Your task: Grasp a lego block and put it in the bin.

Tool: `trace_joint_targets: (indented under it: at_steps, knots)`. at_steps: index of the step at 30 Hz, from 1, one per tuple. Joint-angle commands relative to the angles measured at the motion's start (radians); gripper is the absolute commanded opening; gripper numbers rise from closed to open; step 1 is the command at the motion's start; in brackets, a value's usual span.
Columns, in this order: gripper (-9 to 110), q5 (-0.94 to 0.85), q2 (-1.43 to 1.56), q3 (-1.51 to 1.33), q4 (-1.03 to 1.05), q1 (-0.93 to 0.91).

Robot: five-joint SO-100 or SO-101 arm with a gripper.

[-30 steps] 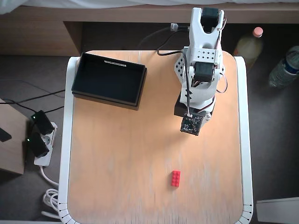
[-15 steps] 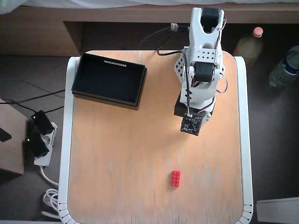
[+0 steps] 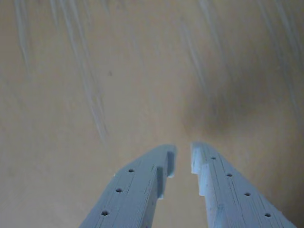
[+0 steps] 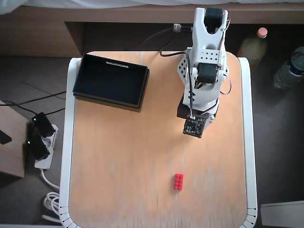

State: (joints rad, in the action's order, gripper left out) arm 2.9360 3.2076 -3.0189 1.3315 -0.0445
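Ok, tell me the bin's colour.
Black, inside and out; the bin shows best in the overhead view.

The surface (image 4: 118, 156) was pale orange wood with a white rim, its grain streaked with whitish scuffs in the wrist view. Around it lay dark grey floor (image 4: 285, 142). Behind the claw ran a long wooden board (image 4: 118, 14) under a strip of white. At the far left of the overhead view sat a white power strip (image 4: 43, 147) with black plugs; at its right, behind the claw, stood two bottles (image 4: 251, 45).
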Motion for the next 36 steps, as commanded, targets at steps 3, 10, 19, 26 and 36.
trace_joint_targets:
  at_steps: [3,10,19,26,36]
  knots:
    - [0,0.023,0.089,-0.155,0.009,-0.003]
    - [0,0.066,0.089,-0.155,0.009,-0.002]
    - [0,0.124,0.089,-0.155,0.009,-0.002]
    - [0,0.189,0.086,-0.155,0.009,-0.003]
    - [0,0.31,-0.008,-0.112,-0.021,-0.014]
